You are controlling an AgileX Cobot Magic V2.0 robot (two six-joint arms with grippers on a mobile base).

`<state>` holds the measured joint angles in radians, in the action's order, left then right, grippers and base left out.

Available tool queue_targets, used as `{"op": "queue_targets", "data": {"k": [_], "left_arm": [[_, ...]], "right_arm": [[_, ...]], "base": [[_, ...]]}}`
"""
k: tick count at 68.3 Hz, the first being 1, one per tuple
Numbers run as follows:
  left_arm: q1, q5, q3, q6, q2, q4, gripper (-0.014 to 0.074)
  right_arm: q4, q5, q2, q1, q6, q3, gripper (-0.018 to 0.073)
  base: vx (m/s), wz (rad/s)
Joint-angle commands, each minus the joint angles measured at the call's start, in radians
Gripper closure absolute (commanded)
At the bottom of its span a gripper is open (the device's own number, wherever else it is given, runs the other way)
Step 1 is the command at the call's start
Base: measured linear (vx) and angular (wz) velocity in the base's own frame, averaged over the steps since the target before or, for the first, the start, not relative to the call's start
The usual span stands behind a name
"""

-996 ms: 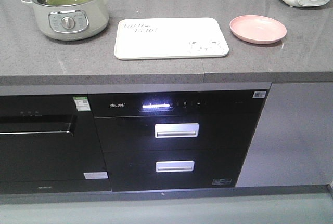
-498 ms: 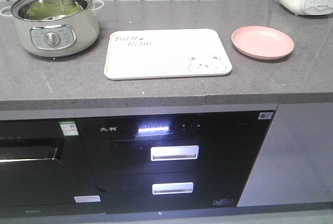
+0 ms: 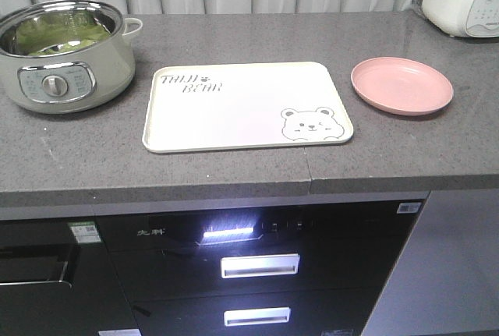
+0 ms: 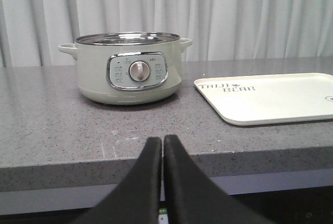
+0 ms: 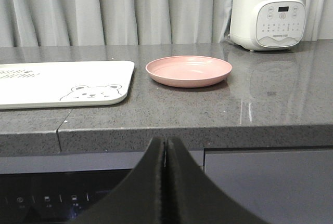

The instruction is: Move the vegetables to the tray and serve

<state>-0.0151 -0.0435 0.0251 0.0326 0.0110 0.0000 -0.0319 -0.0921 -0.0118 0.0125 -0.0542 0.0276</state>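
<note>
Recorded with left claw (image 4: 162,141) and right claw (image 5: 165,142) each pressed together, empty, short of the counter (image 4: 62,130) edge, lettuce (image 3: 54,36) inside the pot (image 4: 129,70) ahead-left of the left claw, tray (image 4: 270,96) ahead-right; judged liable to clip the pot's tall rim or drop leaf short of tray.

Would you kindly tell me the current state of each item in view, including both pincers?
tray: lying flat, bare.
pot: upright, uncovered.
vegetables: inside the pot, none on the tray.
pink plate: upright, empty.
left pincer: shut, holding nothing.
right pincer: shut, holding nothing.
drawers: both closed.
panel light: lit.
</note>
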Motion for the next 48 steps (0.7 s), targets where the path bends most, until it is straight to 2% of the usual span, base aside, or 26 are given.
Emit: {"op": "queue_targets", "data": {"k": [1,48], "left_arm": [[0.001,0.076,0.027,0.010,0.015,0.000,0.0603],[0.001,0.076,0.027,0.010,0.015,0.000,0.0603]], "right_arm": [[-0.009,0.077,-0.007,-0.004,0.006,0.016,0.0565],[-0.009,0.077,-0.007,-0.004,0.006,0.016,0.0565]], "base": [[0.16,0.00],[0.13,0.05]]}}
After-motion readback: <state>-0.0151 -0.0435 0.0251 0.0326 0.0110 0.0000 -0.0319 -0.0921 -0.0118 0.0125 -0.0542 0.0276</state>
